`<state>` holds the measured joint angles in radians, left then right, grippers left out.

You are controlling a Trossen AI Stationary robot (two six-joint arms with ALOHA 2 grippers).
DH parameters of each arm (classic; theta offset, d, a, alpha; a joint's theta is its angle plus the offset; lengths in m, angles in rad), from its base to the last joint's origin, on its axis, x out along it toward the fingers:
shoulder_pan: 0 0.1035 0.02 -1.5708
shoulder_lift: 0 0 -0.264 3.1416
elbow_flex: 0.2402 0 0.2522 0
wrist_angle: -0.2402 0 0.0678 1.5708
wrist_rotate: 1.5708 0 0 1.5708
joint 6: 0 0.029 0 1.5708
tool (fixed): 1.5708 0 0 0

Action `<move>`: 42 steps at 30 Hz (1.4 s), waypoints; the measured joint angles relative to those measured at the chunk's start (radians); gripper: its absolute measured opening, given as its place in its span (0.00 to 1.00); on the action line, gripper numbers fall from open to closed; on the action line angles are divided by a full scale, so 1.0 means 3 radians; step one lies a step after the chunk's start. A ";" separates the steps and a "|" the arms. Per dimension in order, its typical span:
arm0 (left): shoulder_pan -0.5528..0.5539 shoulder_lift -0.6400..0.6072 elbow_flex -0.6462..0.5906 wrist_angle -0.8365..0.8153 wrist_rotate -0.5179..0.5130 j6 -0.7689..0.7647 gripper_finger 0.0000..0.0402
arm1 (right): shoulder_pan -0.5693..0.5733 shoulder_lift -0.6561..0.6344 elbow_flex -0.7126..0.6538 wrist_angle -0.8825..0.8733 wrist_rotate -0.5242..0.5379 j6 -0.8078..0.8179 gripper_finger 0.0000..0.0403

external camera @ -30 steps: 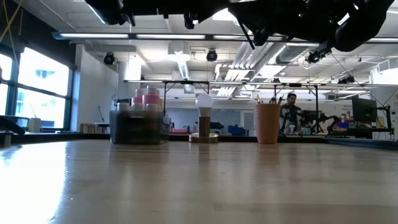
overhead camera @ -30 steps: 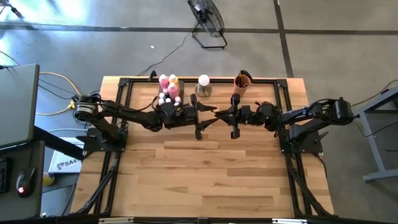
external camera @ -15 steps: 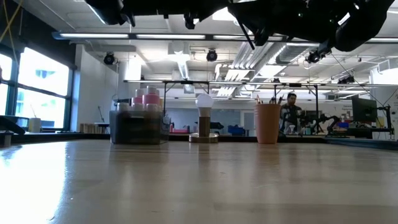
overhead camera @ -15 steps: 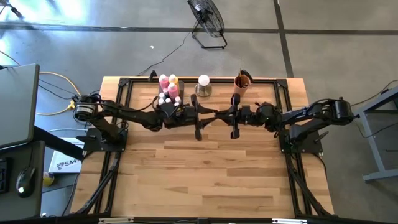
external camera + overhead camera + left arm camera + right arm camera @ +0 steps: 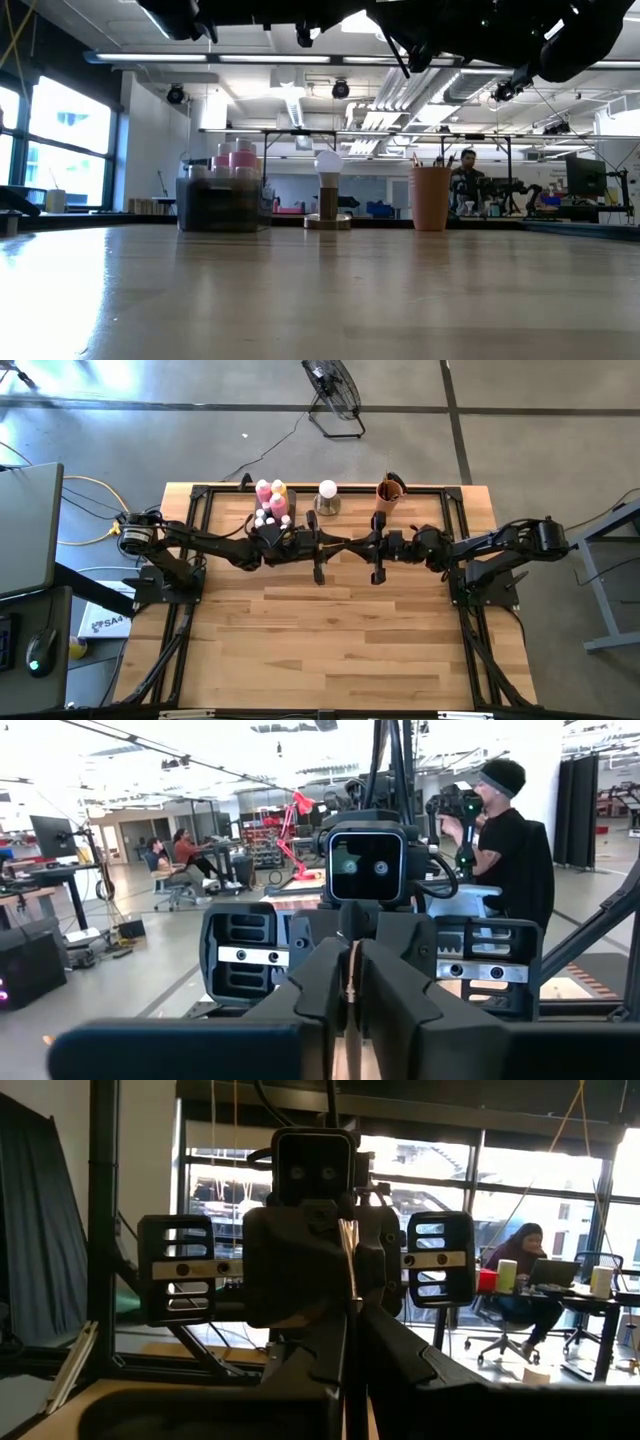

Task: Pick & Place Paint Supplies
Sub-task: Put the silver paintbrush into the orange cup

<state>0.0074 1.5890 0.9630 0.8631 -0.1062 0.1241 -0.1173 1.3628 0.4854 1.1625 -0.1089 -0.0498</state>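
Both arms hang above the table's far middle, facing each other tip to tip. A thin paintbrush (image 5: 351,543) spans level between my left gripper (image 5: 341,543) and my right gripper (image 5: 361,543), and both are shut on it. In the wrist views it shows only as a thin pale line (image 5: 349,1260) between the fingers. Pink and yellow paint bottles (image 5: 270,491) and tiny white-capped ones (image 5: 265,518) stand in a grey tray (image 5: 222,203) at the far left. An orange cup (image 5: 389,493) at the far right holds more brushes. My left gripper pinches one end of the paintbrush (image 5: 352,975) between its two fingers, coming level from the table's left, fingers along the shaft. The brush is lifted clear of the table. My right gripper pinches the other end (image 5: 352,1342) between its two fingers, level from the table's right, fingers along the shaft. The brush runs straight ahead to the left gripper's fingers (image 5: 300,1270).
A white ball on a metal base (image 5: 327,497) stands between tray and cup at the far edge. A black frame (image 5: 200,500) borders the table. The near half of the wooden table (image 5: 330,640) is bare. People sit and stand in the room beyond.
My left gripper has shut its fingers from a wide V onto the paintbrush that my right gripper holds out. Neither arm has moved, and the brush has stayed level.
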 joint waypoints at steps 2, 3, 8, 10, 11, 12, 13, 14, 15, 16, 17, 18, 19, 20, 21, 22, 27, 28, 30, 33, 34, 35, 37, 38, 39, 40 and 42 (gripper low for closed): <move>0.0000 0.0000 0.0000 -0.0001 0.0001 0.0001 0.08 | 0.0000 0.0000 0.0000 -0.0001 0.0003 -0.0001 0.03; 0.0000 -0.0001 0.0000 0.0000 0.0003 -0.0002 0.07 | 0.0000 0.0000 0.0000 0.0000 0.0003 -0.0006 0.03; 0.0000 -0.0001 0.0000 -0.0001 0.0014 -0.0004 0.04 | 0.0000 0.0000 0.0000 0.0000 0.0006 -0.0010 0.03; 0.0000 -0.0001 0.0000 -0.0004 0.0014 -0.0004 0.04 | 0.0000 0.0000 0.0000 -0.0001 0.0006 -0.0010 0.03; 0.0000 -0.0001 0.0000 -0.0006 0.0015 -0.0004 0.04 | 0.0000 0.0000 0.0000 -0.0001 0.0004 -0.0010 0.03; 0.0000 -0.0001 0.0000 -0.0009 0.0015 -0.0004 0.04 | 0.0000 0.0000 0.0000 -0.0003 0.0002 -0.0010 0.03; 0.0000 -0.0001 0.0000 -0.0011 0.0016 -0.0003 0.04 | 0.0000 0.0000 0.0000 -0.0003 0.0002 -0.0009 0.04; 0.0000 -0.0001 0.0000 -0.0015 0.0019 -0.0002 0.03 | 0.0000 0.0000 0.0000 -0.0004 0.0003 -0.0007 0.06; 0.0000 -0.0001 0.0000 -0.0020 0.0022 0.0009 0.03 | 0.0000 0.0000 0.0000 -0.0007 0.0006 0.0000 0.08; -0.0001 -0.0001 0.0000 -0.0023 0.0022 0.0014 0.03 | -0.0001 0.0000 0.0000 -0.0009 0.0014 0.0007 0.11; -0.0001 -0.0001 0.0000 -0.0023 0.0026 0.0014 0.02 | -0.0001 -0.0001 0.0000 -0.0009 0.0021 0.0015 0.15; -0.0001 -0.0001 0.0000 -0.0022 0.0042 0.0014 0.02 | -0.0002 -0.0002 0.0000 -0.0008 0.0022 0.0019 0.18; -0.0001 -0.0001 0.0000 -0.0022 0.0052 0.0013 0.02 | -0.0002 -0.0004 0.0000 -0.0009 0.0023 0.0019 0.21; -0.0002 -0.0001 0.0000 -0.0022 0.0055 0.0012 0.02 | -0.0003 -0.0005 0.0000 -0.0013 0.0022 0.0019 0.24; -0.0003 -0.0001 0.0000 -0.0023 0.0061 0.0010 0.02 | -0.0003 -0.0005 0.0000 -0.0016 0.0019 0.0019 0.26; -0.0004 -0.0001 0.0000 -0.0025 0.0067 0.0007 0.02 | -0.0003 -0.0006 0.0000 -0.0020 0.0018 0.0019 0.29; -0.0004 -0.0001 -0.0001 -0.0044 0.0130 -0.0002 0.02 | -0.0003 -0.0171 0.0000 -0.0332 0.0086 -0.0012 0.42; -0.0003 -0.0001 -0.0001 -0.0063 0.0129 0.0000 0.02 | -0.0003 -0.0259 0.0000 -0.0489 0.0117 -0.0014 0.44; 0.0009 -0.0001 -0.0001 -0.0105 0.0113 0.0008 0.02 | -0.0004 -0.0447 0.0000 -0.0850 0.0178 -0.0056 0.47; 0.0077 -0.0001 -0.0001 -0.0126 0.0160 -0.0007 0.02 | -0.0004 -0.0804 -0.0001 -0.1406 0.0284 -0.0137 0.49; 0.0115 -0.0001 -0.0001 -0.0134 0.0187 -0.0022 0.02 | -0.0004 -0.0926 -0.0001 -0.1579 0.0313 -0.0140 0.49; 0.0158 -0.0001 -0.0001 -0.0145 0.0234 -0.0057 0.02 | -0.0005 -0.1056 0.0000 -0.1752 0.0316 -0.0138 0.49; 0.0253 -0.0001 -0.0001 -0.0160 0.0364 -0.0112 0.02 | -0.0004 -0.1308 -0.0001 -0.2152 0.0315 -0.0103 0.48; 0.0310 -0.0001 0.0006 -0.0193 0.0467 -0.0143 0.02 | -0.0004 -0.1427 -0.0001 -0.2347 0.0311 -0.0088 0.47; 0.0372 -0.0001 0.0046 -0.0288 0.0564 -0.0199 0.02 | -0.0004 -0.1549 0.0000 -0.2560 0.0308 -0.0075 0.47; 0.0441 -0.0001 0.0109 -0.0424 0.0669 -0.0258 0.02 | -0.0004 -0.1664 0.0000 -0.2775 0.0301 -0.0045 0.46; 0.0575 -0.0001 0.0293 -0.0794 0.0849 -0.0344 0.02 | -0.0004 -0.1851 0.0000 -0.3136 0.0253 0.0058 0.43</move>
<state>0.1800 1.5887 1.0510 0.6248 0.1483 0.0208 -0.1184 0.8075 0.4854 0.2218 -0.0331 -0.0325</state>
